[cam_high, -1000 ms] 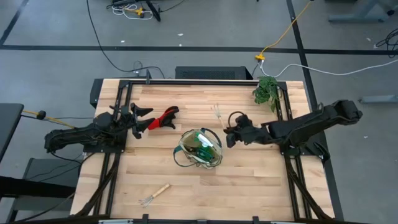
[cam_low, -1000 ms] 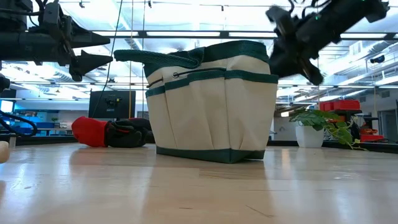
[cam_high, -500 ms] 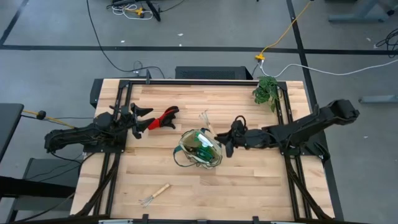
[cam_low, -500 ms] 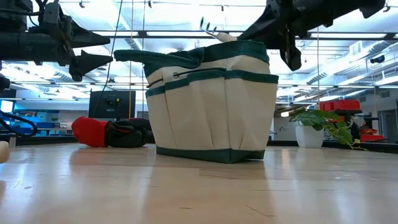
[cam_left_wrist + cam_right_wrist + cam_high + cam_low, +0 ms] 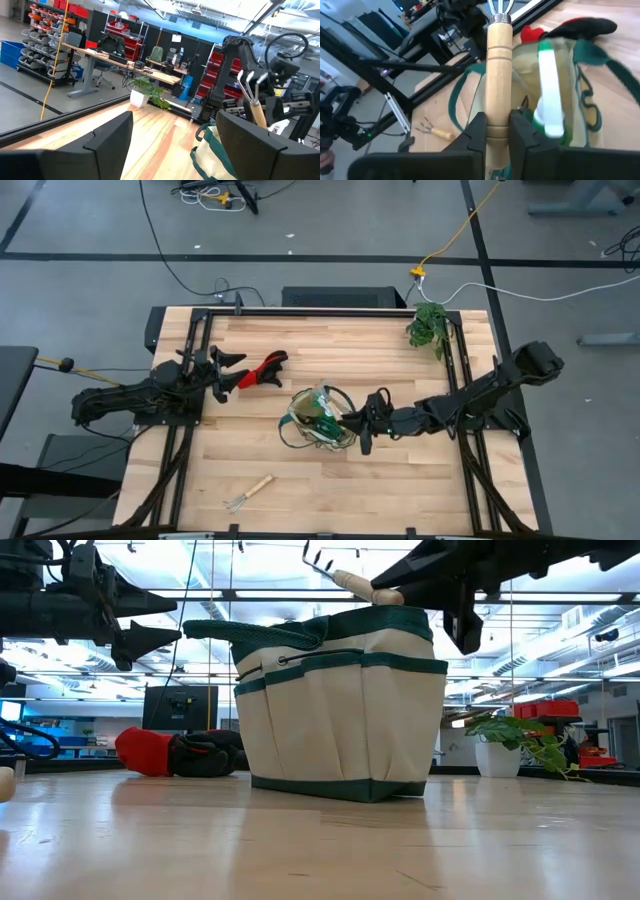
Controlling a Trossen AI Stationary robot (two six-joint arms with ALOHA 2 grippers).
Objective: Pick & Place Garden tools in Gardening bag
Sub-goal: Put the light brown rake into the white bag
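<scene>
The bag (image 5: 340,710) is matt beige canvas cloth; the tool handle (image 5: 498,75) is smooth turned wood; the surface (image 5: 320,840) is glossy pale wood.

Two dark, jointed arms; matte black fingers (image 5: 476,132), flat-faced, angular; black cabling along links.

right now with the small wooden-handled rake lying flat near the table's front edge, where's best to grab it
Grip the small wooden-handled rake across the straight middle of its pale handle, coming straight down from above. It lies flat and alone on the wooden table, metal tines toward the front-left; a handle offers parallel sides for two fingers, which splayed tines likely would not.
</scene>
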